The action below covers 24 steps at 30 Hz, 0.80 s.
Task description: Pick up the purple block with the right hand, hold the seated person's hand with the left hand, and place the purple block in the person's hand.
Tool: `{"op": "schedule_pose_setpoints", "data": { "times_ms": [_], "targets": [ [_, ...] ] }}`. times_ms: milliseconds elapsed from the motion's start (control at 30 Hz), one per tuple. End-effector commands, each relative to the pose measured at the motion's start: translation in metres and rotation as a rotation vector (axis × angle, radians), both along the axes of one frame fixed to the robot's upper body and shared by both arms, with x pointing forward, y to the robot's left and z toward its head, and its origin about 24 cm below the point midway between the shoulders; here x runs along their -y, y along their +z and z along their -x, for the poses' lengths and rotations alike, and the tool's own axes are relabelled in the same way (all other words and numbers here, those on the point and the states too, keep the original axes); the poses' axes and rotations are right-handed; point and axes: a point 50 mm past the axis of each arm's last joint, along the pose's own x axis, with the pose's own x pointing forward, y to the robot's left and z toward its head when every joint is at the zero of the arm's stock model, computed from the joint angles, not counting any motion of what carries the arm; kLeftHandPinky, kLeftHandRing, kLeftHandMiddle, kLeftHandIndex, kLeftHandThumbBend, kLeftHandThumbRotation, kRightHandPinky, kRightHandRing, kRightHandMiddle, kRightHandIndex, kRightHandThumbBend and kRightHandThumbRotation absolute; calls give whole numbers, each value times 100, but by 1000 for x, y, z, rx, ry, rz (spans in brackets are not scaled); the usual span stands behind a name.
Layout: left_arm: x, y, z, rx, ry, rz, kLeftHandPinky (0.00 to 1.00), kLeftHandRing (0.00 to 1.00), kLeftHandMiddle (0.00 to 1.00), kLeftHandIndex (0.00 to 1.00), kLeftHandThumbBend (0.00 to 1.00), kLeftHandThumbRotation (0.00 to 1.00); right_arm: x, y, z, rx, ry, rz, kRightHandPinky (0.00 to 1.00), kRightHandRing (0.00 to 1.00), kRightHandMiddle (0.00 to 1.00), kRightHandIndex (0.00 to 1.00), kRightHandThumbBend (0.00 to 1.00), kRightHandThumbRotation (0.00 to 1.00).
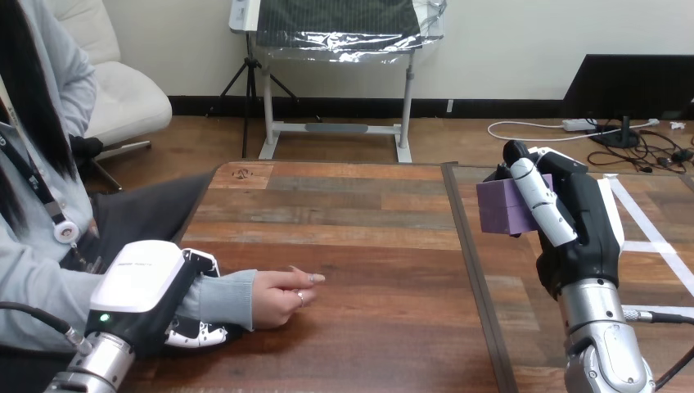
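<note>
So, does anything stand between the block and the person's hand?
Nothing visible. The block, in the right hand, is raised at the right; only bare table lies between it and the person's hand, whose fingers are curled.

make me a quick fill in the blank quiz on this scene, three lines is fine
1. The block in the right hand is ____ in colour.
2. The left hand is curled round the person's wrist, at the view's ____ side.
3. The person's hand rests on the table with ____ in it.

Missing words: purple; left; nothing
</note>
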Motion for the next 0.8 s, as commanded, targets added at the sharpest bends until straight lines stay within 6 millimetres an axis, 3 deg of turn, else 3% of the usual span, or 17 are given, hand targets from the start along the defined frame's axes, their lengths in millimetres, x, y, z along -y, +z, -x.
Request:
{"op": "schedule_pose_setpoints", "data": {
  "times_ms": [0, 367, 767],
  "targets": [
    [12, -5, 0, -16, -63, -6, 27, 27, 32, 34, 93, 18, -6, 22, -7, 97, 24, -17, 0, 5, 10, 14, 29, 39],
    [16, 0, -1, 32, -86, 37, 26, 26, 30, 31, 89, 12, -12, 20, -7, 92, 58, -28, 0, 4, 10, 14, 27, 39],
    [21, 9, -3, 92, -128, 79, 24, 26, 30, 31, 87, 10, -18, 15, -7, 78, 78, -27, 0, 6, 12, 16, 25, 29]
  ]
}}
